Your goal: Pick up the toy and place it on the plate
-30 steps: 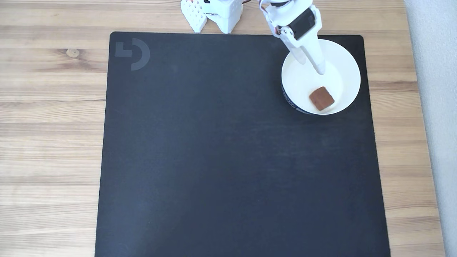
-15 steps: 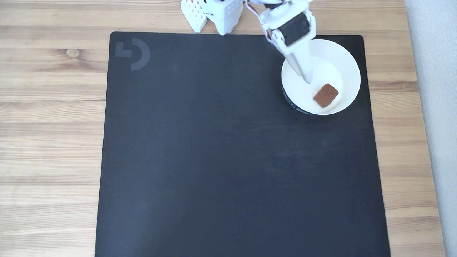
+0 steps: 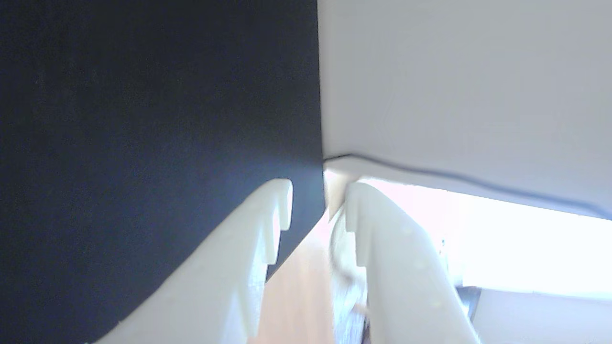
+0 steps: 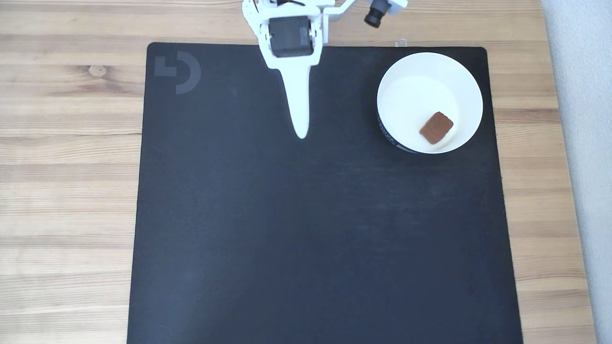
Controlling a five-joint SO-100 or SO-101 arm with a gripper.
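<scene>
The toy (image 4: 436, 127), a small reddish-brown biscuit-like block, lies inside the plate (image 4: 459, 71), a white bowl-like dish at the mat's back right in the fixed view. My gripper (image 4: 301, 134) hangs over bare mat well to the left of the plate, pointing toward the front, and tapers to a single white spike. In the wrist view the gripper (image 3: 319, 186) has its toothed fingertips (image 3: 282, 200) almost together, with a thin gap and nothing between them.
A large black mat (image 4: 287, 215) covers most of the wooden table (image 4: 67, 167). The arm's base (image 4: 291, 19) stands at the back edge. A grey surface (image 4: 583, 143) runs along the right side.
The gripper has pulled out of the plate and swung left over the mat, its fingers closing. The toy stays in the plate, slightly shifted from a second ago.
</scene>
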